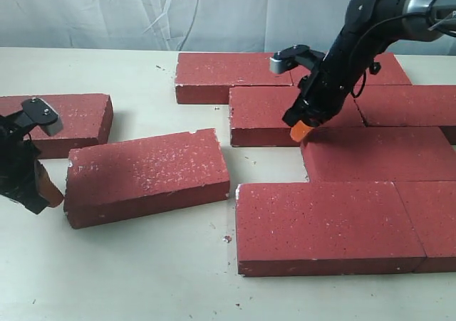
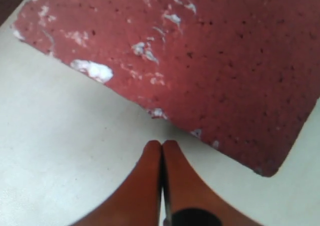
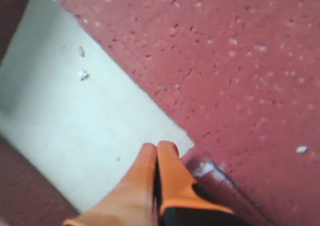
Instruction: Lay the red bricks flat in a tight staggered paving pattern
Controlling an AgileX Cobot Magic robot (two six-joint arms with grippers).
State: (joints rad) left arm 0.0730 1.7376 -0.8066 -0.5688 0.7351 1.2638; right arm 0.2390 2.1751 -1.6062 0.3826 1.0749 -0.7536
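Note:
Several red bricks lie flat on the table. A loose, skewed brick [image 1: 146, 175] sits left of centre, and another [image 1: 75, 122] lies at the far left. The rest form a staggered group on the right, with a front brick [image 1: 324, 225] and a middle brick [image 1: 377, 154]. My left gripper [image 1: 48, 191] is shut and empty, low by the skewed brick's left end [image 2: 200, 60]. My right gripper [image 1: 302, 130] is shut and empty, its tips [image 3: 159, 148] at the corner of the middle brick [image 3: 240, 60].
A white table [image 1: 128, 264] carries everything. A bare gap of table [image 3: 75, 110] lies between the bricks by the right gripper. A pale curtain [image 1: 142, 11] hangs behind. Small crumbs [image 1: 226, 239] lie near the front brick.

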